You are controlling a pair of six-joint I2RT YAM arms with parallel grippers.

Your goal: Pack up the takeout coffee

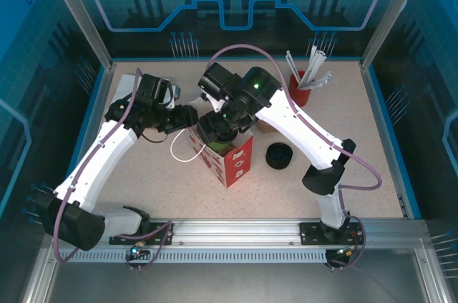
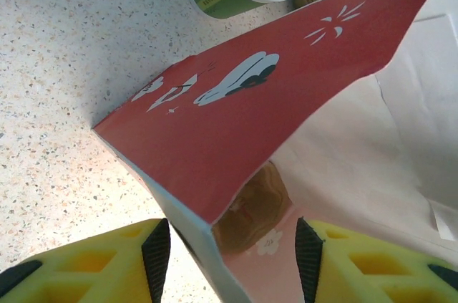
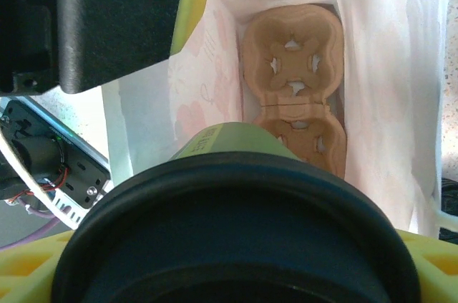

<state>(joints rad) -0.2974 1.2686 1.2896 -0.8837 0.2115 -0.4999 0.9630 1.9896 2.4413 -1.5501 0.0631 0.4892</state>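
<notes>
Takeout coffee (image 3: 236, 224) over the open bag (image 2: 250, 102), frame centre.
Right gripper (image 1: 218, 130) pinches it above the 2-cup tray (image 3: 293, 88); left gripper (image 2: 232, 260), jaws spread, straddles the bag wall, likely to hold it open.

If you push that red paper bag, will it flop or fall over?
Probably floppy: the red paper bag has thin, creased walls where the left hand straddles its rim. Likely light, with a cardboard cup tray at the bottom. Tall and narrow, it might tip if pushed high.
</notes>
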